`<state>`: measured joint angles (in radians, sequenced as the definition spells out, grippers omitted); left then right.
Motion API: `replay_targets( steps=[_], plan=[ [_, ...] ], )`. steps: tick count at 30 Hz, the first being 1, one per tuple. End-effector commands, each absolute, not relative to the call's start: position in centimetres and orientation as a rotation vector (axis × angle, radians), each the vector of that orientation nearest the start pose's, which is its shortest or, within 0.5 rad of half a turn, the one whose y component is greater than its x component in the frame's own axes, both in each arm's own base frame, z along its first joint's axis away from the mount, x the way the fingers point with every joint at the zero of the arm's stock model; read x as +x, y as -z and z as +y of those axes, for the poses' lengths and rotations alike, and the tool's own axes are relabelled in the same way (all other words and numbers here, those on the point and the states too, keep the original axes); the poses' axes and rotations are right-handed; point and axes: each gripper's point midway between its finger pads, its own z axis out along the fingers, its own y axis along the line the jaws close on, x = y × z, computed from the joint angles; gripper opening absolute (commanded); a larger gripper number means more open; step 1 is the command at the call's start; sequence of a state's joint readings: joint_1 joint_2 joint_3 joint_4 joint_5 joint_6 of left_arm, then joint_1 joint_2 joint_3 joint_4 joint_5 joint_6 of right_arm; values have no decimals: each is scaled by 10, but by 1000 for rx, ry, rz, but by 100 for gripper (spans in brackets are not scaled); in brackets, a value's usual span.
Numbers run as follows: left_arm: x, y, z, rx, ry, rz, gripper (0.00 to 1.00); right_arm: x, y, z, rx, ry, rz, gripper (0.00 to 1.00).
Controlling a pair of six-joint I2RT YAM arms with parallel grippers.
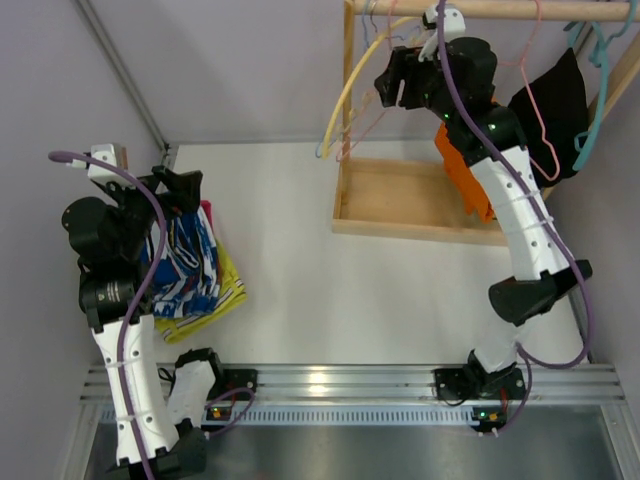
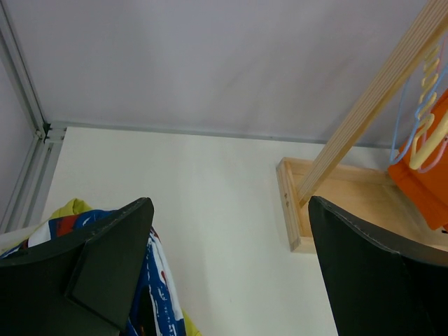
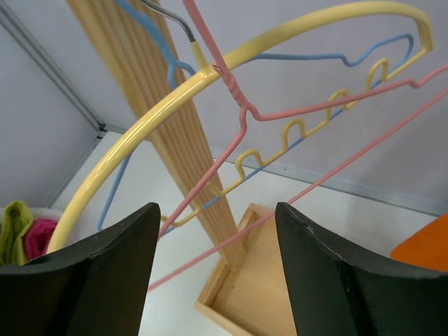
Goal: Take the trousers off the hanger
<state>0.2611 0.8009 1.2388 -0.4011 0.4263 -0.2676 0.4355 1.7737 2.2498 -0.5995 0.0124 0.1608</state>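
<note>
The right fingers (image 3: 213,231), parted and empty with the yellow hanger (image 3: 126,133) and pink hanger (image 3: 241,112) just ahead, are nearer the orange garment (image 3: 430,248), seemingly the trousers, which hangs lengthwise downward to their lower right, while the left fingers (image 2: 231,210) gape empty, well apart from it.

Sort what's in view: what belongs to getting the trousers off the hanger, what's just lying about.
Job: wooden rack, yellow hanger, pink hanger, black garment, orange garment, right hand open by the hangers.
Lying about: clothes pile, left hand open near it.
</note>
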Motion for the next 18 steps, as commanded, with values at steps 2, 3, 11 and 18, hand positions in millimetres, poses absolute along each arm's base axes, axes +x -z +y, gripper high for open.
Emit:
replay_targets(
  steps=[2,3,11,18],
  plan=[
    [276,-448,-15,-50,352,1483,99,415,-509,219,-271,-562,1596,68],
    [276,-449,-16,-50,357,1483,99,411,-510,220,-277,-576,1594,69],
    [280,-441,-24,39,370,1509,99,369,-512,214,-344,-642,1608,72],
    [306,-422,-28,213,366,1593,99,331,-493,183,-435,-565,1660,99]
  ],
)
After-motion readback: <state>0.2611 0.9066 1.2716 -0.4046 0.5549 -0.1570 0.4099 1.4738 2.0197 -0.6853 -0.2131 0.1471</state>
